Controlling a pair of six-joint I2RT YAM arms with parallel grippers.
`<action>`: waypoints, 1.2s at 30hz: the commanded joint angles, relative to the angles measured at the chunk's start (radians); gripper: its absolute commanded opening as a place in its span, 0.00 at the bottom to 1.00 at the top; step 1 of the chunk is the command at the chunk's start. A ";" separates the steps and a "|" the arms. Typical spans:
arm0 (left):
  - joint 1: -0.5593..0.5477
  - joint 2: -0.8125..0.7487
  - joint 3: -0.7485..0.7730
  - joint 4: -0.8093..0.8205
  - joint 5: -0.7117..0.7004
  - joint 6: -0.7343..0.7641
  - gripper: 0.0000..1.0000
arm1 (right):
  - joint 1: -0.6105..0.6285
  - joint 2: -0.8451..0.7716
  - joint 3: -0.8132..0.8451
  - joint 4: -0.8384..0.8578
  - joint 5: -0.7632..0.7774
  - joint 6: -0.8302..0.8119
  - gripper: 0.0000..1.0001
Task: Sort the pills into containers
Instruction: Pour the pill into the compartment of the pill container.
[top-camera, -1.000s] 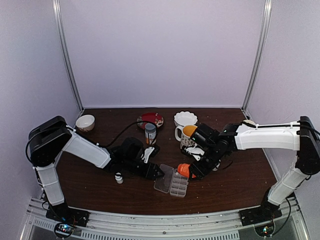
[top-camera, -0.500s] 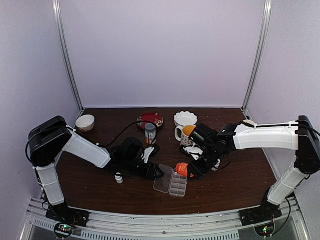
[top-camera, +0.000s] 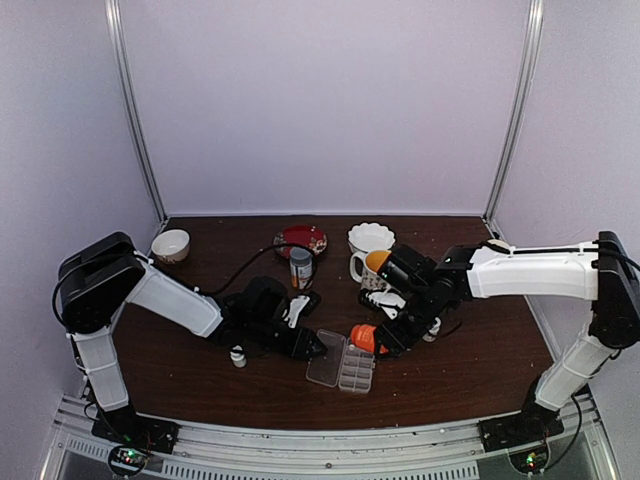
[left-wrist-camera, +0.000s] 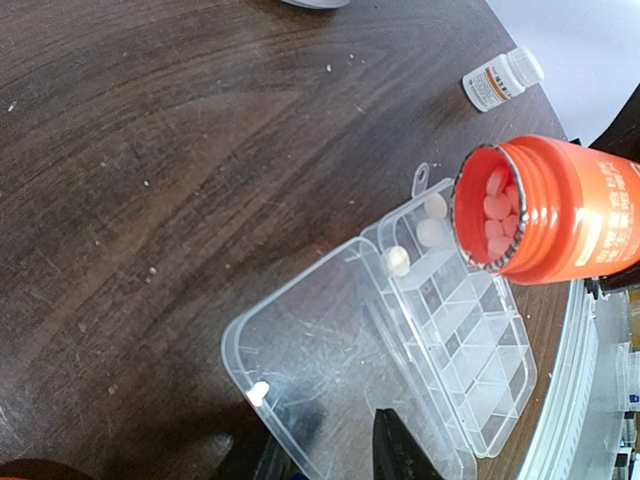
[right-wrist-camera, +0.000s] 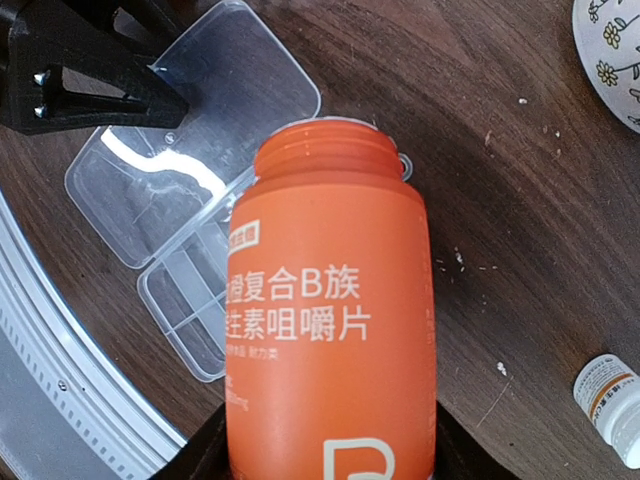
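Gripping the orange bottle (right-wrist-camera: 330, 300), my right gripper (top-camera: 378, 345) angles down over the pill box (left-wrist-camera: 470, 350) mid-frame; whether my left gripper (top-camera: 318, 347) is closed, I cannot tell.

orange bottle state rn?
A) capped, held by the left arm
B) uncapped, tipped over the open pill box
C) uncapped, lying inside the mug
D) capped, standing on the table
B: the orange bottle has no cap, pills show in its open mouth, and it is held tilted over one end of the open pill box.

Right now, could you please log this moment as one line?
right tool: holds open bottle tipped over box | left tool: at lid edge | pills: few at box end
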 joint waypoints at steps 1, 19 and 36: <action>-0.006 0.011 0.012 0.021 -0.001 0.014 0.31 | 0.008 0.020 0.048 -0.027 -0.009 -0.015 0.00; -0.009 0.006 0.009 0.024 -0.005 0.016 0.32 | 0.022 0.049 0.105 -0.148 0.082 -0.018 0.00; -0.017 -0.029 0.008 0.003 -0.018 0.018 0.48 | 0.009 -0.138 -0.097 0.164 -0.065 -0.040 0.00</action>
